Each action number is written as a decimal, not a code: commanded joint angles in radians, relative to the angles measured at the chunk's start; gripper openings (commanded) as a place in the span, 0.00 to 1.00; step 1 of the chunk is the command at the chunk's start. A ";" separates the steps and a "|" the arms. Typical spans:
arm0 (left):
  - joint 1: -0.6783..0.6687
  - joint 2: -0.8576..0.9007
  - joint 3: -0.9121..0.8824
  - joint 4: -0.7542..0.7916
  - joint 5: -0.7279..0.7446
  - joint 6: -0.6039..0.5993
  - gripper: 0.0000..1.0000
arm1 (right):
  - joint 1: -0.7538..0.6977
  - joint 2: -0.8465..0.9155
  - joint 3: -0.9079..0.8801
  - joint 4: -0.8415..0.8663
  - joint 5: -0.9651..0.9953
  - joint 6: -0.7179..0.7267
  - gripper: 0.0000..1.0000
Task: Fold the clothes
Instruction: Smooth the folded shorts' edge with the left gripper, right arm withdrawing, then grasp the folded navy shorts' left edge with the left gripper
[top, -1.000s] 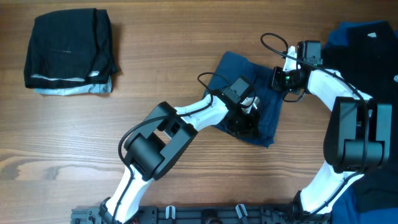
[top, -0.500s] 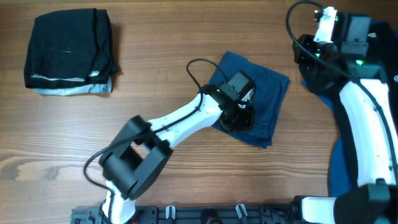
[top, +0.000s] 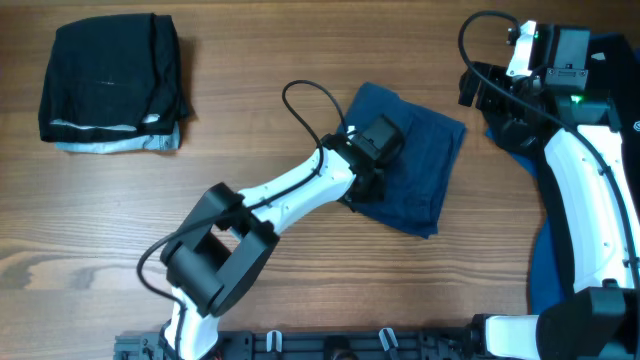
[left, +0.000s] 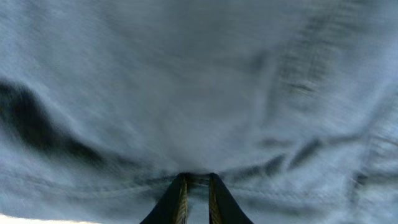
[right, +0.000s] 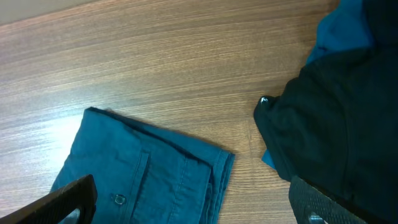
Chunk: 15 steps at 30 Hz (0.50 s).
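Folded navy shorts (top: 425, 165) lie on the table's middle, and their folded edge and button also show in the right wrist view (right: 149, 168). My left gripper (top: 368, 170) points down onto the shorts' left half. In the left wrist view its jaws (left: 196, 177) stand almost together, only a narrow slit apart. A crease of navy fabric (left: 199, 93) sits at their tips. My right gripper (top: 487, 95) hangs raised off the shorts' upper right corner. It is open wide (right: 196, 202) with nothing between its fingers.
A folded stack, black on pale blue (top: 110, 85), lies at the far left. A loose heap of black and royal-blue clothes (top: 600, 85) covers the right edge under the right arm, and its black garment (right: 329, 130) shows close to the right fingers.
The right arm has left the shorts' top right corner, risen toward the back right and opened its jaws. The left gripper has slid a little up and left over the shorts.
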<state>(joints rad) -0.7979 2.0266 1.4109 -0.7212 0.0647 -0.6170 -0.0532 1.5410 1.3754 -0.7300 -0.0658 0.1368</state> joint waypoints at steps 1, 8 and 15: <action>0.042 0.087 -0.005 -0.021 -0.006 -0.024 0.13 | 0.005 0.011 -0.009 0.000 0.021 -0.003 1.00; 0.180 0.100 0.001 -0.056 -0.211 0.145 0.17 | 0.005 0.011 -0.009 0.000 0.021 -0.003 1.00; 0.430 0.099 0.018 0.362 -0.452 0.409 0.54 | 0.005 0.011 -0.009 0.000 0.021 -0.003 1.00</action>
<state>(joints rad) -0.4564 2.0979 1.4242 -0.4595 -0.2379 -0.3737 -0.0532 1.5410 1.3750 -0.7303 -0.0654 0.1368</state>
